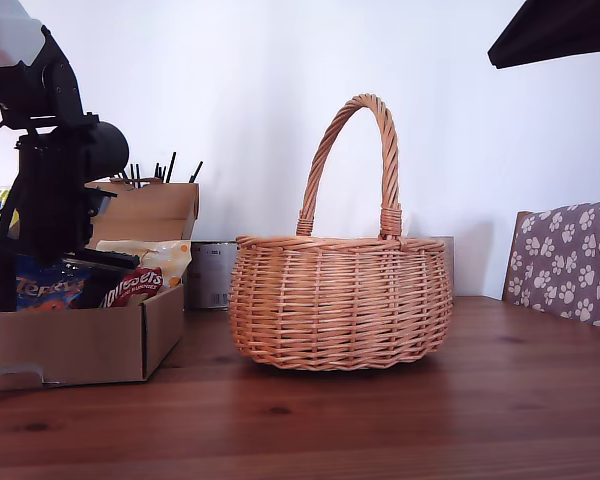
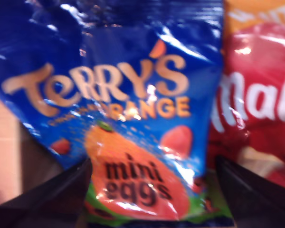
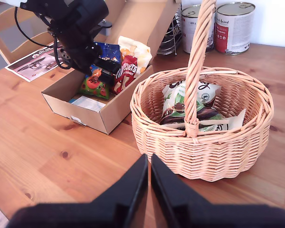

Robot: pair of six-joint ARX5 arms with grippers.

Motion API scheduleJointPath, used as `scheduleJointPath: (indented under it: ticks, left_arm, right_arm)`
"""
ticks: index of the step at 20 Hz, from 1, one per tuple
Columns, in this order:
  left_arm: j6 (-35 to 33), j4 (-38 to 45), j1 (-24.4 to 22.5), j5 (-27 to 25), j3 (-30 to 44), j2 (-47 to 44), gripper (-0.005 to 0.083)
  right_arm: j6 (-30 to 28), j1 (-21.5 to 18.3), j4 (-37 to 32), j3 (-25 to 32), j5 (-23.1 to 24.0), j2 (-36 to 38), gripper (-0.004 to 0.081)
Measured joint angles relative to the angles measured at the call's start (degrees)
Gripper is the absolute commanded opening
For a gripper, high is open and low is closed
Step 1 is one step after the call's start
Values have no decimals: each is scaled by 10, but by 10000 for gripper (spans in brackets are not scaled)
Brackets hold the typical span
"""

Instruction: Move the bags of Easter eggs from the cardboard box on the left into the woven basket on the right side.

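The cardboard box (image 1: 80, 345) (image 3: 85, 114) stands at the exterior view's left with its lid flap up. A dark blue bag with orange lettering (image 2: 133, 118) (image 1: 45, 288) (image 3: 94, 84) lies in it beside a cream-orange and red bag (image 2: 261, 109) (image 1: 140, 283) (image 3: 128, 71). My first gripper (image 2: 152, 202) hangs open right over the blue bag, a finger on each side of its lower end. The woven basket (image 1: 340, 300) (image 3: 204, 152) stands mid-table and holds two pale bags (image 3: 180, 102). My second gripper (image 3: 148, 173) is shut and empty, high above the table in front of the basket.
Two tins (image 3: 232, 26) and a wire rack (image 3: 168, 40) stand behind the box and basket; one tin (image 1: 212, 272) shows between them. A paw-print chair back (image 1: 570, 260) is at the exterior view's right. A leaflet (image 3: 35, 61) lies beyond the box.
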State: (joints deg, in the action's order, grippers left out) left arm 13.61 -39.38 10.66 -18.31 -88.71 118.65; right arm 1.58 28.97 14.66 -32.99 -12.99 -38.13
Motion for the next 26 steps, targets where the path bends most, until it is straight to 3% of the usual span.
scheduleJointPath:
  ticks: [4, 12, 14, 17, 18, 26]
  left_arm:
    - [0, 16, -7, -9, 0, 0, 689]
    - [0, 3, -14, -7, -2, 16, 663]
    - [0, 3, -14, 7, -2, 16, 497]
    - [-1, 3, -14, 12, -2, 17, 156]
    - [-1, 4, -14, 13, -2, 18, 93]
    - [-8, -28, -15, 24, -19, 18, 59]
  right_arm:
    - [0, 0, 0, 0, 0, 0, -12]
    - [0, 0, 0, 0, 0, 0, -12]
    - [0, 0, 0, 0, 0, 0, -12]
    - [0, 0, 0, 0, 0, 0, -12]
    - [0, 0, 0, 0, 0, 0, -12]
    - [0, 0, 0, 0, 0, 0, -12]
